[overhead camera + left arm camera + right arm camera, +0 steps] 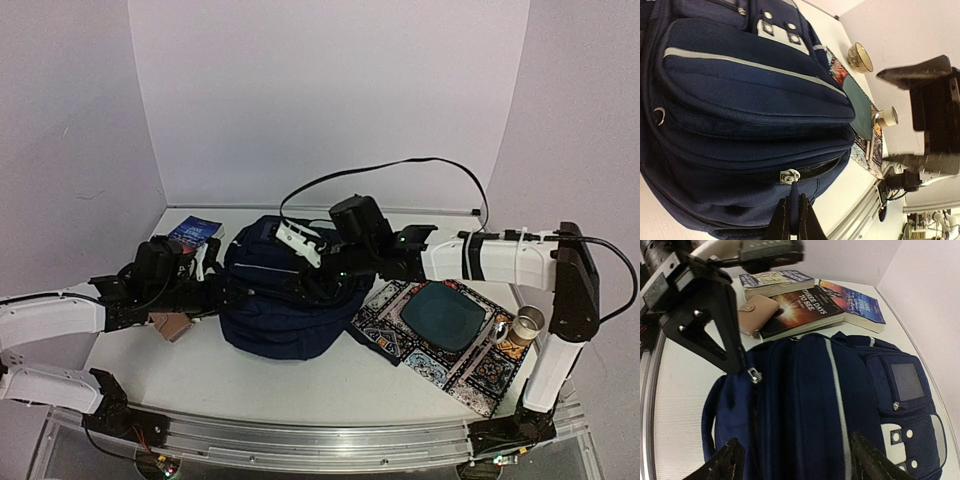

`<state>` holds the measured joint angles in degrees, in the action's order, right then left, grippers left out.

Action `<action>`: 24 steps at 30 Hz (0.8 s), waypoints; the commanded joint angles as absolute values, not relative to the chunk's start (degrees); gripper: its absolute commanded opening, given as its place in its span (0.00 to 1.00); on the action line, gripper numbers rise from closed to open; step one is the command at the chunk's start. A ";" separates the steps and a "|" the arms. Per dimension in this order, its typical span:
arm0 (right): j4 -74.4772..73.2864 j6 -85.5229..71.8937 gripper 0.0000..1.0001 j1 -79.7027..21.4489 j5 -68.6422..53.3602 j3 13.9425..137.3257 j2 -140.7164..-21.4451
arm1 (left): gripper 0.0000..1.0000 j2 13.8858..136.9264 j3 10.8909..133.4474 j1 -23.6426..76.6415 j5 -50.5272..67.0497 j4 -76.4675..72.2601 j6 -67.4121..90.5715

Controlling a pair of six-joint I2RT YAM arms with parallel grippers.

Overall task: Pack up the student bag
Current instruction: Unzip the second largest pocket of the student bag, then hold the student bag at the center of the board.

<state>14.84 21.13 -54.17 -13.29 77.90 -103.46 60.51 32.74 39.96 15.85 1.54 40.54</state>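
Note:
The student bag [290, 300], a navy backpack with white stripe trim, lies in the middle of the table; it also shows in the left wrist view [740, 100] and the right wrist view [840, 405]. My left gripper [793, 215] is at the bag's left side, shut on the navy zipper pull [794, 197] that hangs from the silver slider [788, 176]. The zip beside the slider gapes open a little. My right gripper [800, 462] hovers open over the bag's top, its fingers [867, 462] spread wide and holding nothing.
Several books [800, 305] and a tan wallet [755, 312] lie left of the bag. A patterned mat [440, 335] with a dark green plate [447, 315] lies to the right, with a cup [527, 322] and a gold bowl [860, 56] nearby.

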 commanded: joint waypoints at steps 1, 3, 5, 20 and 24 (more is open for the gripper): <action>12.68 20.67 0.74 -54.84 -11.81 80.90 -104.04 | 0.00 61.38 38.96 42.40 18.09 -3.81 39.51; 11.74 20.82 0.74 -55.07 -11.50 81.65 -105.45 | 0.00 61.41 39.66 43.02 18.18 -3.95 39.50; 11.52 20.92 0.73 -55.12 -10.77 81.70 -106.50 | 0.00 60.97 39.96 43.19 18.51 -4.10 39.49; 7.75 21.45 0.63 -55.41 -13.36 81.96 -107.48 | 0.00 60.98 39.63 43.33 19.34 -4.58 39.78; 7.73 21.02 0.65 -55.46 -13.50 80.65 -106.30 | 0.00 61.76 39.59 43.39 19.53 -4.91 39.85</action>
<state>10.38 21.59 -55.48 -11.66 81.23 -108.56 62.33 35.88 43.08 17.53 2.68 40.46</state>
